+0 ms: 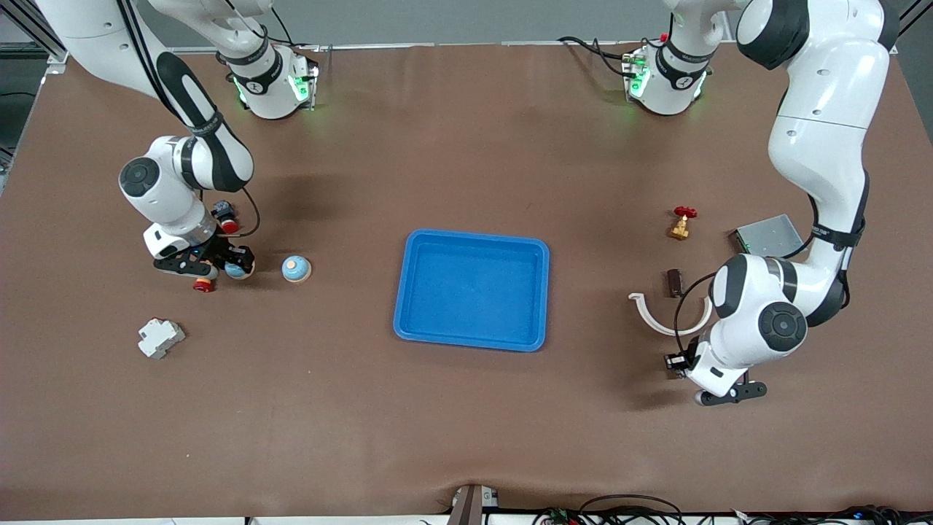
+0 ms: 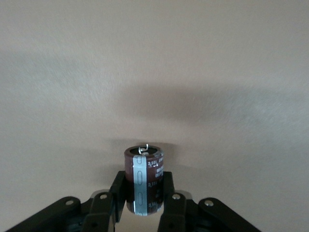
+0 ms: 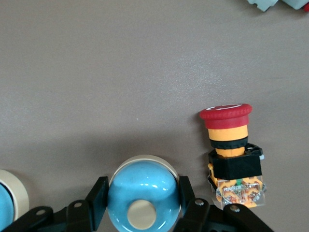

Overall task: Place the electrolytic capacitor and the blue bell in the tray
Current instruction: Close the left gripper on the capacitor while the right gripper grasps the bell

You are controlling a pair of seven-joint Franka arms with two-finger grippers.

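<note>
The left gripper (image 2: 145,195) clamps the electrolytic capacitor (image 2: 144,179); the right gripper (image 3: 142,203) pinches a blue bell (image 3: 143,192).

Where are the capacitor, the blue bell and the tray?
capacitor (image 2: 144,180): left wrist view, on its silver stripe.
blue bell (image 3: 143,195): right wrist view, on its blue dome.
tray (image 1: 472,290): front view, on its bare floor.

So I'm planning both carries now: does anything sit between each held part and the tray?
Only the second bell does. The right pincer holds the blue bell and the left pincer holds the capacitor. The second bell stands in the right arm's straight path to the tray, so pass above it.
</note>
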